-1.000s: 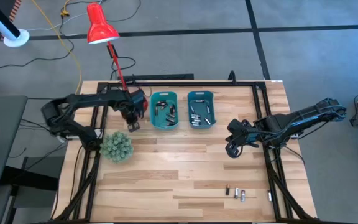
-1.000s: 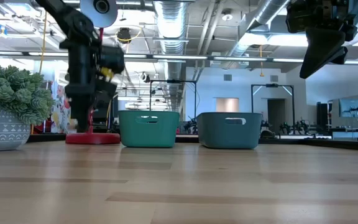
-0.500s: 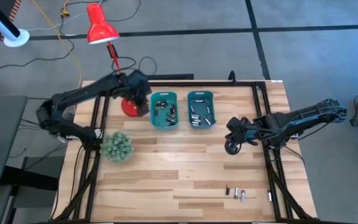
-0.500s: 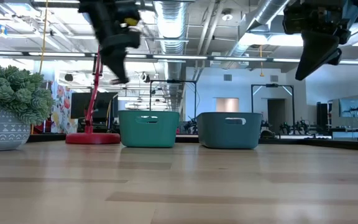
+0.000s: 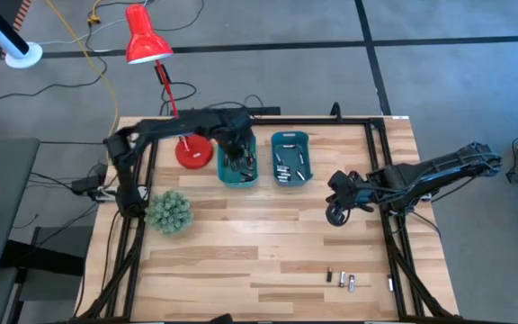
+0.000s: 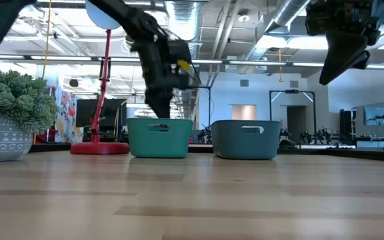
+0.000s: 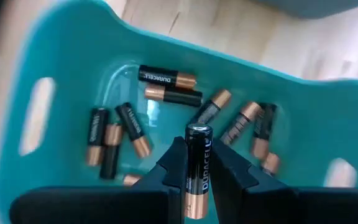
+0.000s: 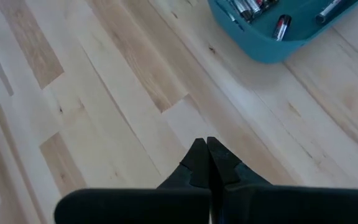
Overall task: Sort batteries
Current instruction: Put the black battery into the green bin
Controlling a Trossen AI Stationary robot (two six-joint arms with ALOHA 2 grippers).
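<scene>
1. Hovering over the left teal bin [image 5: 237, 160], the left gripper [image 7: 197, 163] clamps one black-and-copper battery [image 7: 197, 175] between its fingers, directly above the like cells [image 7: 166, 87] already lying on the bin floor; my judgement is that it is held there for dropping among its own kind.
2. Pointing away from the wrist, the held battery's long axis runs along the fingers, black end outward and copper end toward the palm.
3. Lying loose in the bin, the other cells point every which way, some touching.
4. Waiting above bare table [image 5: 268, 243] near the right bin [image 5: 290, 158], which holds silver-grey cells [image 8: 280, 27], the right gripper [image 8: 206, 152] has its fingers pressed together on nothing.
5. Remaining unsorted, a few batteries [image 5: 342, 279] lie at the table's near edge.
</scene>
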